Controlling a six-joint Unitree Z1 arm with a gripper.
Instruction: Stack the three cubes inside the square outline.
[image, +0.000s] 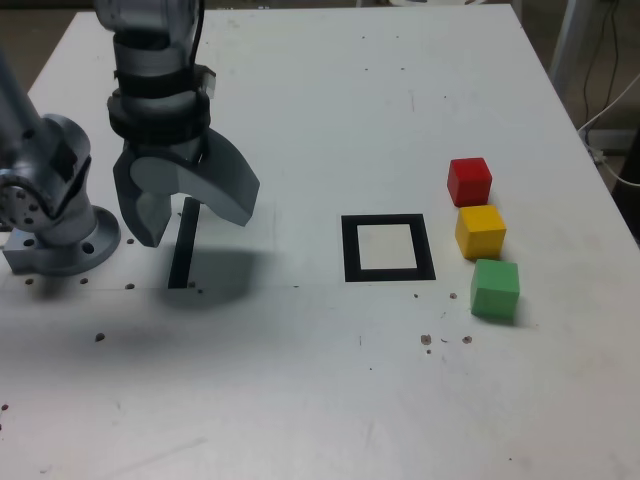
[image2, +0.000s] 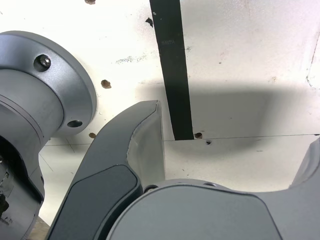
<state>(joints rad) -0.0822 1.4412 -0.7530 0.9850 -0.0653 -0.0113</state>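
Nearest the exterior camera lies bare white desk (image: 300, 400), scuffed and speckled, with nothing of the task on it. Next back, toward the exterior view's right, the green cube (image: 495, 289) sits at the near end of a short row, the yellow cube (image: 480, 231) just behind it and the red cube (image: 469, 181) behind that; neighbours look touching or nearly so, though I cannot tell which. Beside the yellow one, toward the exterior view's left, the square outline (image: 349, 250) of black tape lies flat with its white centre unoccupied, so no stacking has begun. Well apart on the exterior view's left, the gripper (image: 188, 215) hangs over a straight black tape strip (image2: 175, 75) next to the arm's base (image: 70, 245), its jaws spread wide and holding nothing. The cubes look like small, rigid, light blocks with flat painted faces, probably a little slick, unlikely to deform or break. I would take each by two opposite side faces, about mid-height, jaws square to the faces. The tight row leaves little finger room between cubes, so gripping across the row looks safer.
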